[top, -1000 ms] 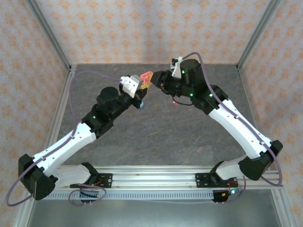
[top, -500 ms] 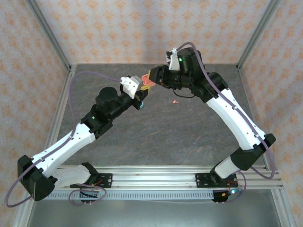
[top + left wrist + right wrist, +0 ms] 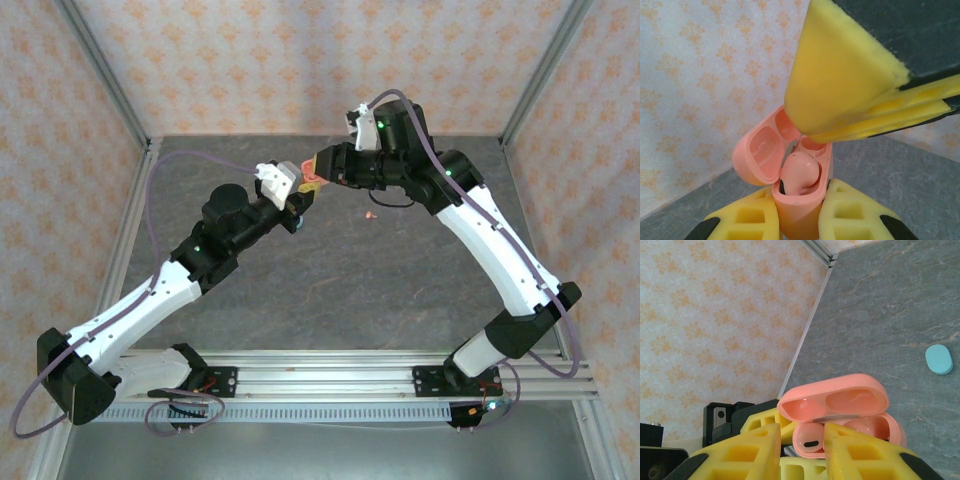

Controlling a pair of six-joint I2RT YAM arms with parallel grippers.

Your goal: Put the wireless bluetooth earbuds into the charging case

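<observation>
Left wrist view: the left claw (image 3: 798, 216) pinches the base of the salmon-pink charging case (image 3: 756, 159), which has its lid swung open and one pink earbud (image 3: 800, 174) seated inside. The right claw (image 3: 802, 437) sits at the case's mouth with its fingers either side of that earbud; I cannot tell whether they grip it. A loose earbud (image 3: 372, 213) lies on the table (image 3: 350, 290) to the right of the case.

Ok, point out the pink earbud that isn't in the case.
The tiny pink earbud lying loose on the table; the other pink earbud sits in the open pink case between the left fingers.
</observation>
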